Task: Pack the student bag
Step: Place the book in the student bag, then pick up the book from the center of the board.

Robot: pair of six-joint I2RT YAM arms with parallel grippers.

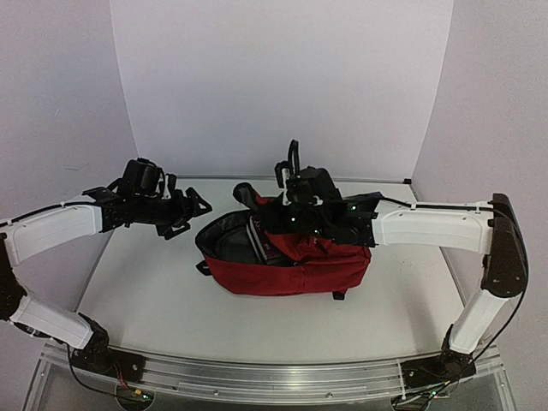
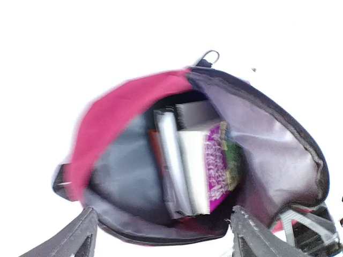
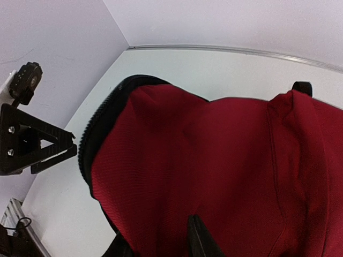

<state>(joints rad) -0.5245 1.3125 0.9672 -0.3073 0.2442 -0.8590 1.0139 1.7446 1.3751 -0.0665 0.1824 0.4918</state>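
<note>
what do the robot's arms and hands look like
The left arm and right arm have white rounded shells with black joints. The left hand and right hand are black and angular. Small green lights glow near the right wrist. Thin cables trail at both bases.

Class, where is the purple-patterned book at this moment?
In the left wrist view, the purple-patterned book sits inside the open dark-red fabric backpack, beside a white book, near the grey lining.

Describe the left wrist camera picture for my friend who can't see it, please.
An open dark-red student bag with grey lining fills the slightly blurry view, and several books are packed upright inside it, one with a purple cover. The left gripper shows its two dark fingers spread wide apart at the bottom corners, in front of the bag's rim.
</note>
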